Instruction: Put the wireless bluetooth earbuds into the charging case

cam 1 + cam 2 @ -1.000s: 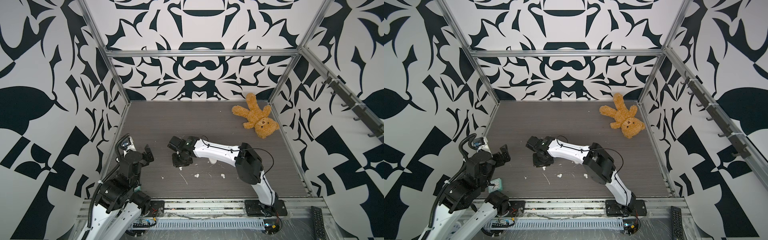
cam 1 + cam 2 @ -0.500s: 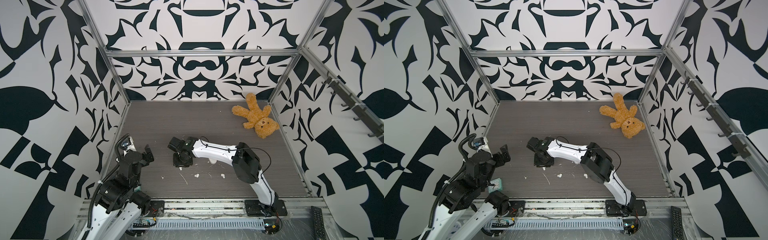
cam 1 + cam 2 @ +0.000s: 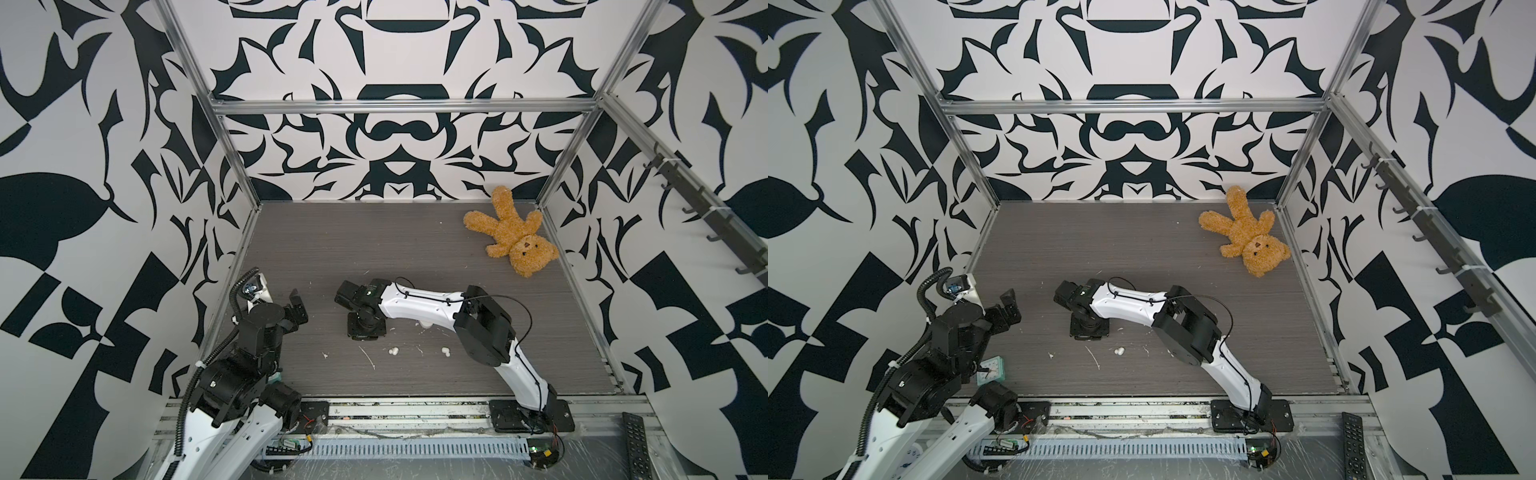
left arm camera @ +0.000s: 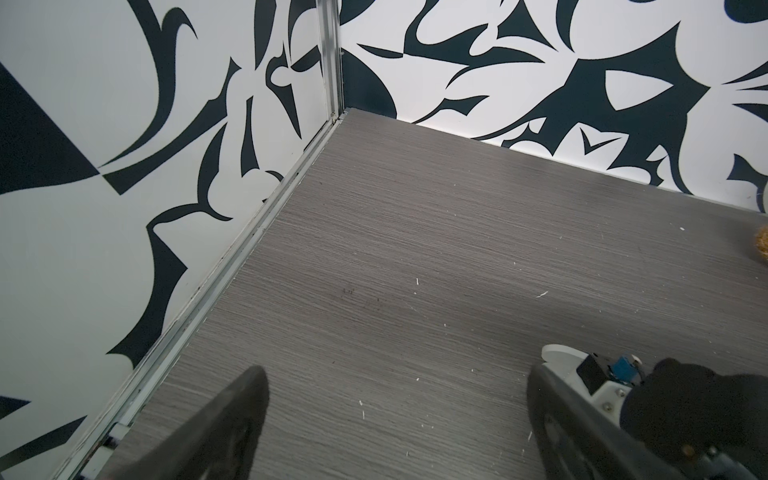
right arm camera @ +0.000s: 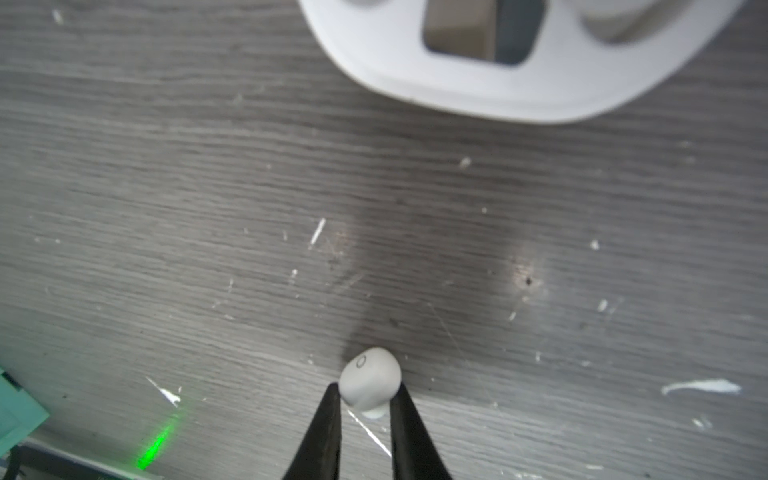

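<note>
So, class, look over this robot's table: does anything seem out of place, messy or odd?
Yes. White flecks and streaks litter the table around two loose earbuds and could be mistaken for them. A teddy bear sprawls in the far right corner, unrelated to the job. The right claw pinches another earbud.

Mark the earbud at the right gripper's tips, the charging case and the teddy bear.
earbud [image 5: 370, 374]: right wrist view, rounded body.
charging case [image 5: 386, 58]: right wrist view, white face beside the centre opening.
teddy bear [image 3: 509, 226]: a top view, belly.
</note>
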### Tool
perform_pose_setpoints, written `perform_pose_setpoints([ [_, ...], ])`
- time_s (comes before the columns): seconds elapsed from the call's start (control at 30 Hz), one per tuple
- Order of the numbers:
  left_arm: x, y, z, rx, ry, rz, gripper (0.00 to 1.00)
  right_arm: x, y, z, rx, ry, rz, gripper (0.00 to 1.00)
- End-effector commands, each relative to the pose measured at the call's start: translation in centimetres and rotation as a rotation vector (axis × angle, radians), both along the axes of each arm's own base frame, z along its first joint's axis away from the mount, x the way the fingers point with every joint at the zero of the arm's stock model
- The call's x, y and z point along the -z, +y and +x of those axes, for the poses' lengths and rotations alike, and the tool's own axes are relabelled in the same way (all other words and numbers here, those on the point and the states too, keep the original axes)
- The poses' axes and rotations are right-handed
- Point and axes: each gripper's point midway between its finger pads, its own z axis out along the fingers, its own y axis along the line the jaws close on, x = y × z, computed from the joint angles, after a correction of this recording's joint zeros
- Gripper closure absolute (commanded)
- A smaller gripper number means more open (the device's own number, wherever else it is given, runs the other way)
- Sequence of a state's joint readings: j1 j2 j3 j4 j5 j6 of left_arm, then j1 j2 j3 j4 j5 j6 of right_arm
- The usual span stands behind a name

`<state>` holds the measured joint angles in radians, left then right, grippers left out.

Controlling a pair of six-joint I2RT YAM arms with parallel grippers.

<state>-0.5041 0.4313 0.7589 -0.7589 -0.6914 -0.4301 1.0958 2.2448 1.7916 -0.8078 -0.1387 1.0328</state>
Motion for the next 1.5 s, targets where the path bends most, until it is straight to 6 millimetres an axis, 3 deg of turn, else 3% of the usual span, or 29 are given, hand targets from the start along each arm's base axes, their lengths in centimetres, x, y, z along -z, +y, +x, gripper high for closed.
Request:
perform_pose_setpoints([
  [0.0,0.2,0.0,0.0,-0.004,-0.001,-0.006,0.01,-1.6,0.5,0.0,-0.006,-0.011,0.022,0.80],
  [0.47,0.2,0.0,0.0,-0.004,-0.001,-0.007,0.01,-1.0,-0.9,0.2,-0.075,-0.031,-0.074,0.86],
  [1.23,0.2,0.0,0.0,0.000,0.000,-0.008,0.01,-2.1,-3.3,0.9,-0.147,-0.093,-0.164,0.72],
  [1.47,0.3,-0.1,0.0,0.000,0.003,-0.007,0.01,-3.1,-3.9,1.1,-0.182,-0.126,-0.168,0.64],
])
